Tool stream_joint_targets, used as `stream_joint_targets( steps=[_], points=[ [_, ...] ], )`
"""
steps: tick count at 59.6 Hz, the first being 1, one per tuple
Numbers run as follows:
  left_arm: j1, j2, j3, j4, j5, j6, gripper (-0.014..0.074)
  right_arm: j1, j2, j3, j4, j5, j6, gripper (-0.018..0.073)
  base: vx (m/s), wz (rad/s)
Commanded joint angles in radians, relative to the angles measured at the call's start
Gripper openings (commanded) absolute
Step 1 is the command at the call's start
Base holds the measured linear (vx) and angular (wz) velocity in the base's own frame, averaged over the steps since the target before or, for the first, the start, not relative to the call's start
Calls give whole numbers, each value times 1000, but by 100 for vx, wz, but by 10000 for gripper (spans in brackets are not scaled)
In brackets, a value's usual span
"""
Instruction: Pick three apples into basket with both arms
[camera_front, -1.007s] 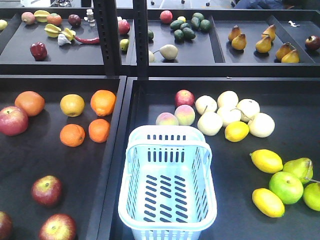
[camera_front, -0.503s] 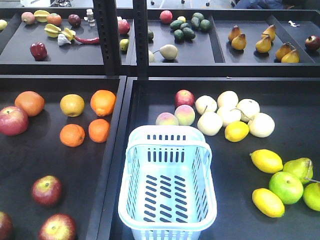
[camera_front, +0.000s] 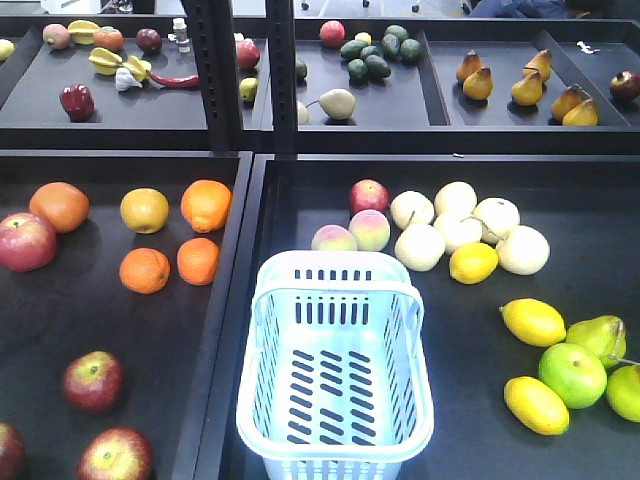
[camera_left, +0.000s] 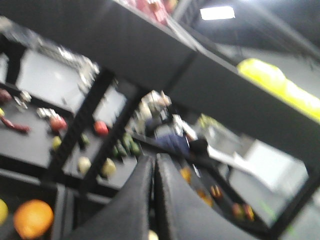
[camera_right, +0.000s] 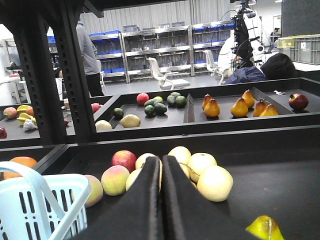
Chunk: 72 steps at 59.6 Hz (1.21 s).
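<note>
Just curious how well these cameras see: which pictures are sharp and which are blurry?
Left wrist view: smeared throughout, the left claw and an orange soft-edged, the ceiling light blown out. Right wrist view: sharp, the right claw dark in the foreground. Front view: crisp, though the basket looks slightly washed out.

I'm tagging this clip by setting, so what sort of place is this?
Probably a lab or workshop staging a mock produce stand: black trays of sorted fruit, a basket, and metal shelves with blue bins behind.
</note>
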Motion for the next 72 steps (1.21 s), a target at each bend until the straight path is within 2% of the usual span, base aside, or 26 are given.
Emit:
stream_joint_targets(
  steps=[1,3,4,9,12,14,17,28,46,56,66,72],
  points=[
    [-6,126,-92,-308,112,329,-6,-4,-11,14,-2,-70,-5,-4,0,0],
    [-6,155,-104,-422,148,431,-6,-4,-11,14,-2,-70,-5,-4,0,0],
    [-6,177,-111,-490,171,507,-6,-4,-11,14,-2,-70,-5,-4,0,0],
    [-6,247,-125,-729,252,797,-6,-4,-11,14,-2,-70,-5,-4,0,0],
    [-6,286,-125,-838,287,952,-6,-4,-11,14,-2,-70,-5,-4,0,0],
    [-6,312,-125,-891,315,1021,-6,-4,-11,14,-2,-70,-5,-4,0,0],
    [-6,350,-125,-942,356,1082,-6,-4,-11,14,-2,-70,-5,-4,0,0],
    [-6,477,-127,-960,543,1098,20,-4,-11,14,-2,-70,-5,-4,0,0],
    [-6,579,-277,-906,543,1102,90,-4,-11,14,-2,-70,-5,-4,0,0],
    [-6,614,-359,-863,459,1102,94,-4,-11,14,-2,-70,-5,-4,0,0],
    [-6,628,-384,-780,341,1101,94,-4,-11,14,-2,-70,-5,-4,0,0],
    [-6,637,-384,-702,299,1101,97,-4,-11,14,-2,-70,-5,-4,0,0]
  ],
)
